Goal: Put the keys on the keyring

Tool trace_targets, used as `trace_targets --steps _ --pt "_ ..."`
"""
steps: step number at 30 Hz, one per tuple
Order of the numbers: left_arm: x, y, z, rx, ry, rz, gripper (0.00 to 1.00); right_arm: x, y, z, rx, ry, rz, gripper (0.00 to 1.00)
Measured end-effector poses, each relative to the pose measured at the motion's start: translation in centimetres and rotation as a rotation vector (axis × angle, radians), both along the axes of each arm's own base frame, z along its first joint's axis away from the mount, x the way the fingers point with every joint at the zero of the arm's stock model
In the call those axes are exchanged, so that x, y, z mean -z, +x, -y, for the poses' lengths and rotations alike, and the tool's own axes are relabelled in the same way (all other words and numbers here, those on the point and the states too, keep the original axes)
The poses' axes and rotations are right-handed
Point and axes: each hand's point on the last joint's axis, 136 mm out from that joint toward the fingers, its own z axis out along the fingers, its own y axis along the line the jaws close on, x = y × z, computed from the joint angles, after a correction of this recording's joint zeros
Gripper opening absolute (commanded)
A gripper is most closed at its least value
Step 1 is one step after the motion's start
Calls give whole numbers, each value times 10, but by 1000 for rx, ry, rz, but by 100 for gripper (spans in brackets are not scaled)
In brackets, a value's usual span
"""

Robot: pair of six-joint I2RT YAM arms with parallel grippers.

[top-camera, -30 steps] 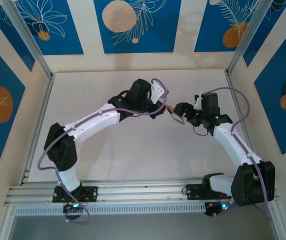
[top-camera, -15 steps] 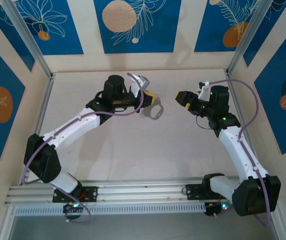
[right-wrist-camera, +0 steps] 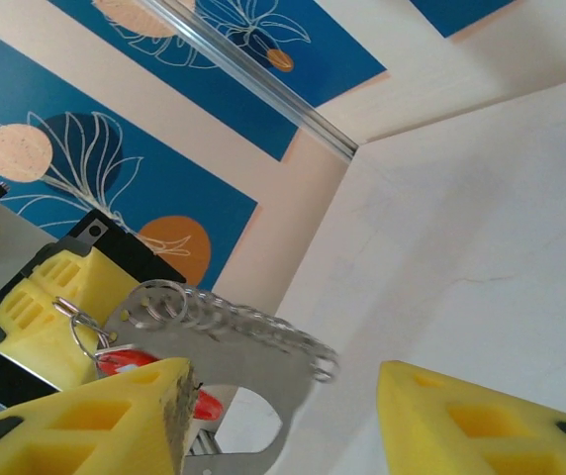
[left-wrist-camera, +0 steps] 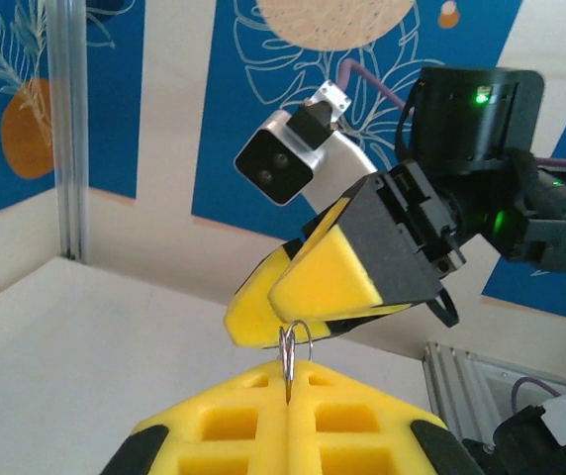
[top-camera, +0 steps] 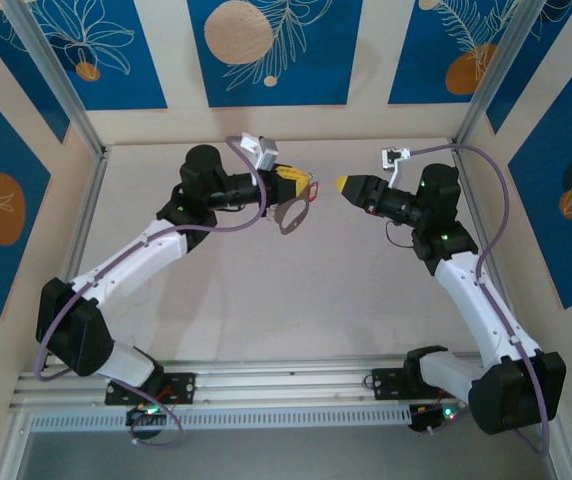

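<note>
1. Right gripper (top-camera: pixel 348 186): jaws partly apart, holding nothing, pointed straight at the left gripper across a short gap.
2. Left gripper (top-camera: pixel 301 184): pinched tight on the keyring's top wire; the nearer hand.
3. Keyring (top-camera: pixel 291 216): hangs below the left fingertips, long axis downward, flat face toward the right gripper.
4. Red key tag (top-camera: pixel 313 188): beside the pinch, between both grippers.

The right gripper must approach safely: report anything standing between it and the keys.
Nothing visible does. Open air separates the open right gripper from the keys, which hang beside the keyring pinched in the shut left gripper.
</note>
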Motion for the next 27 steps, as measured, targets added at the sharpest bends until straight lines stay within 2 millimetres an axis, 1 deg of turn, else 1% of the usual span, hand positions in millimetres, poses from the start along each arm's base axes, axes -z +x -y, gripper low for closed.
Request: trace_targets --steps 4,7,18,21,24,27 --pt "-10 -7 -2 22 -23 20 0 -12 -4 -2 -5 16 42 48" --pt "-14 -9 -4 29 -30 27 0 -19 -9 -5 -16 26 63 49" --pt "-19 -8 -6 22 -48 21 0 -16 -17 -13 -31 26 60 48" --pt "-23 -5 -8 -3 -54 26 0 -15 -18 -17 -40 25 59 50" --pt "-26 -2 -12 -41 -58 26 0 -15 -22 -21 -56 23 59 56" --pt "-24 5 -15 -91 -49 5 0 -13 -26 -28 -78 15 60 60"
